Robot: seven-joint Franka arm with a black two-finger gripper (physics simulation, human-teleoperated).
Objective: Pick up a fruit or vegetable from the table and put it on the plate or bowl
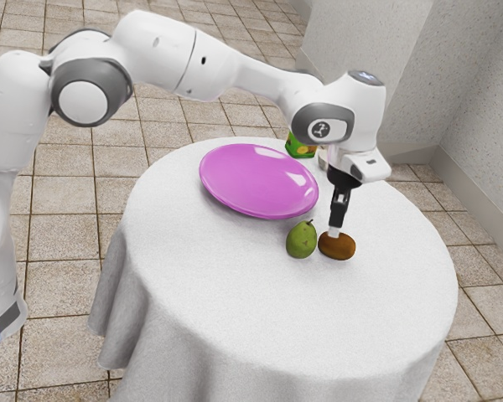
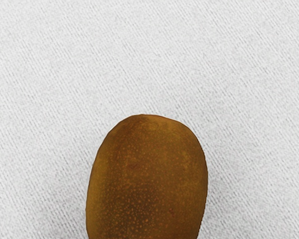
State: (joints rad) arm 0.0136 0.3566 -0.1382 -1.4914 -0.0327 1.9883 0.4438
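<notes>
Brown, speckled, egg-shaped kiwi (image 2: 147,179) sits right under the hand in the wrist view, resting on the white textured cloth with a soft shadow around it. In the exterior view the same kiwi (image 1: 336,245) lies on the round white-draped table (image 1: 235,318), just off the centre of the tabletop toward three o'clock. A small green pear with a short stem (image 1: 301,240) is just beside it at its nine o'clock, and whether the two touch is hard to say.

The black two-finger gripper (image 1: 336,226) hangs straight down from the white Franka arm (image 1: 235,71), with its tip at the top of the kiwi. From this side angle I cannot tell whether it is grasping the fruit or released.

The glossy, shallow purple plate (image 1: 258,180) lies toward eleven o'clock from the kiwi, near but apart, and nothing rests on it. A small green and yellow item (image 1: 298,148) stands at the far edge around twelve o'clock, partly hidden by the wrist.

As I judge it, the task is in its early part. The reach to the fruit is made, and the kiwi appears to rest on the cloth. Securing it, lifting it, carrying it toward eleven o'clock and setting it on the plate are all left.
</notes>
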